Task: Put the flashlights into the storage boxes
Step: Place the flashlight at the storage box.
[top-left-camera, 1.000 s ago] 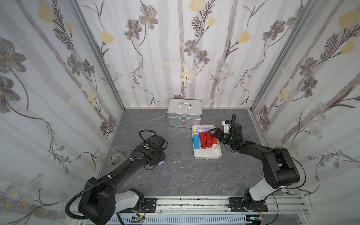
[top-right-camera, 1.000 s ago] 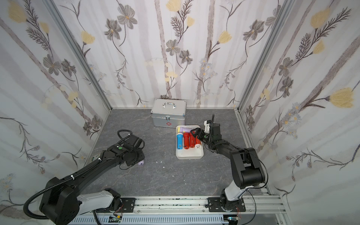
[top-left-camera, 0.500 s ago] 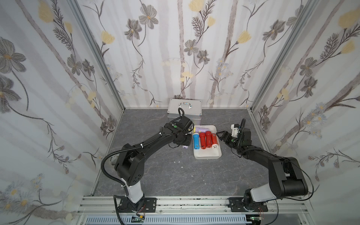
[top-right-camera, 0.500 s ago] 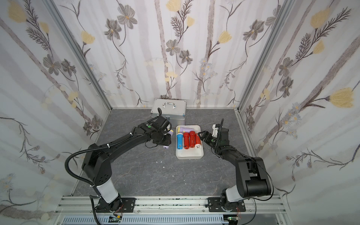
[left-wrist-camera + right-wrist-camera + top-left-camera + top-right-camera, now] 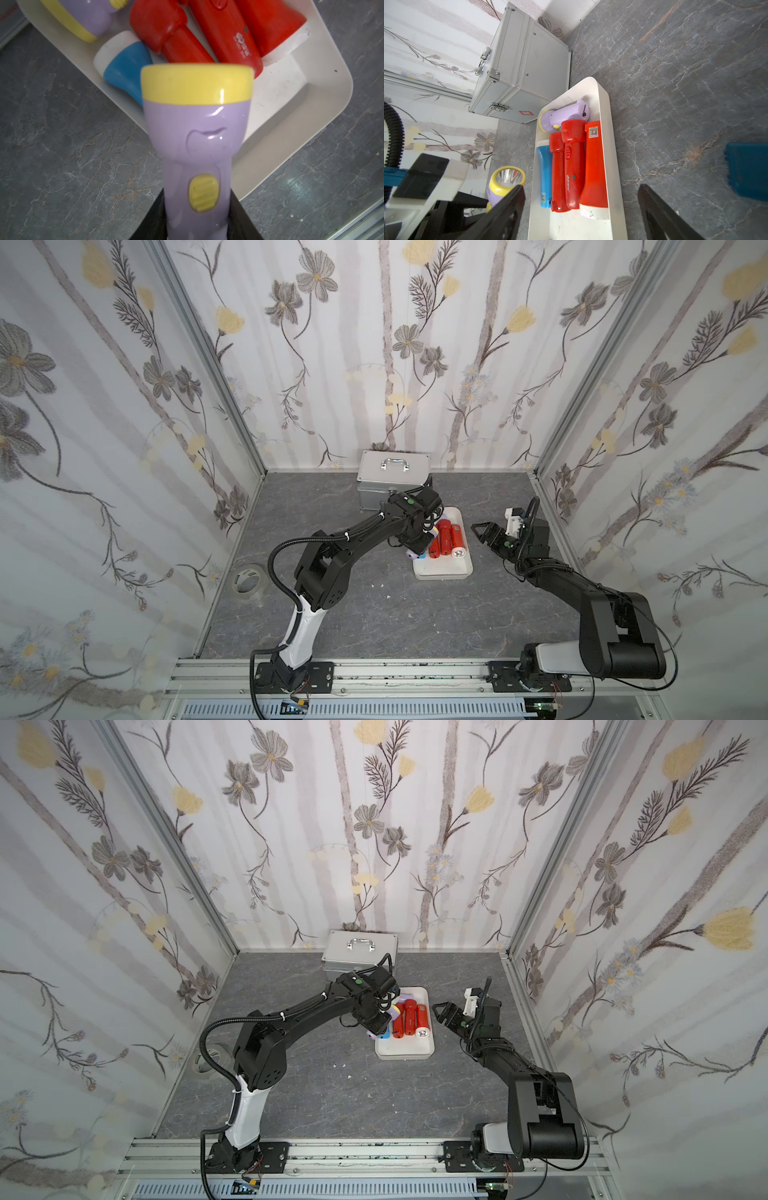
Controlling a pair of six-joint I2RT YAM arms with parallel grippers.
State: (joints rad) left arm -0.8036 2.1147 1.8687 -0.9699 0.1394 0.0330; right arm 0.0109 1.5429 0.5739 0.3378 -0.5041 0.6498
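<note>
The left pincer [image 5: 419,546] is clamped on a lilac flashlight [image 5: 392,1013] in both top views, at the left rim of the white tray [image 5: 442,572], just right of the frame's centre. The right pincer [image 5: 478,533] hangs with its jaws apart just right of the tray and holds nothing. Red flashlights [image 5: 445,536] lie side by side in the tray. A silver case [image 5: 392,472] stands behind the tray at the back wall. A tape roll [image 5: 245,578] lies on the bench [image 5: 374,614] by the left wall.

In the left wrist view the black fingers [image 5: 152,220] grip the lilac flashlight's [image 5: 197,135] handle. Its yellow head is raised at the tray's [image 5: 311,104] rim, beside the blue flashlight [image 5: 126,70].

In the right wrist view the right pincer's [image 5: 580,188] jaws stand wide apart. Five flashlights lie in the tray [image 5: 612,145]: a second lilac flashlight [image 5: 566,116] crosswise at the end nearest the silver case [image 5: 525,79], then the blue one [image 5: 544,172], two red ones [image 5: 574,162] and a red flashlight with a white head [image 5: 593,166] in a row. The held one [image 5: 504,182] shows just outside the rim. A dark blue block [image 5: 747,170] lies on the bench, well apart from the tray.
</note>
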